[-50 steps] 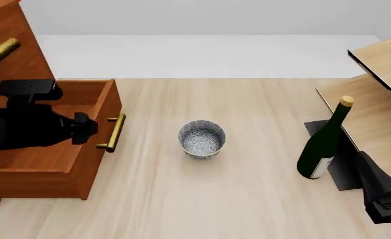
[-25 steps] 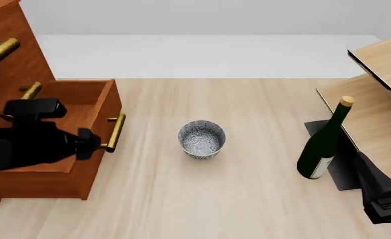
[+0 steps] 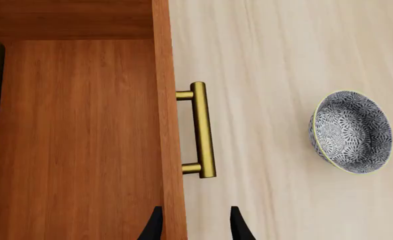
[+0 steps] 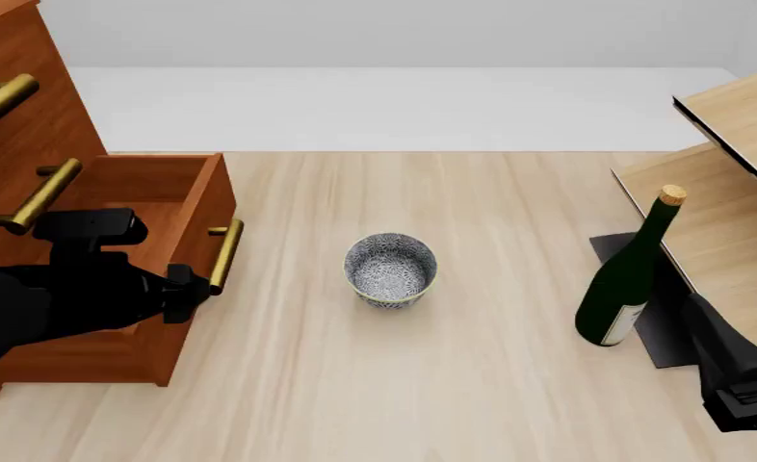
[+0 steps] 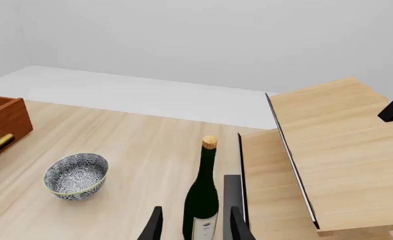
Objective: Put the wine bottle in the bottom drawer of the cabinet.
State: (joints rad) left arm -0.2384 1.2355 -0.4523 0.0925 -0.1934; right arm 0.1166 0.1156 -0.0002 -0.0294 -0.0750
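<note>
The wine bottle (image 4: 628, 279) stood upright beside the pale shelf unit (image 4: 725, 183), its base cut off in the right wrist view. The right gripper (image 5: 193, 225) was parted but short of it. The left gripper (image 3: 193, 226), empty and parted, straddled the pulled-out bottom drawer (image 4: 173, 207)'s front.

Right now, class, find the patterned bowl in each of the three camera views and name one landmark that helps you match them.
Front view: the bowl stands on the table near the middle, between the open bottom drawer and the wine bottle.
Left wrist view: the bowl shows beyond the bottom drawer's brass handle.
Right wrist view: the bowl stands apart from the wine bottle.
Shared landmark: the brass handle, visible in all three views.
</note>
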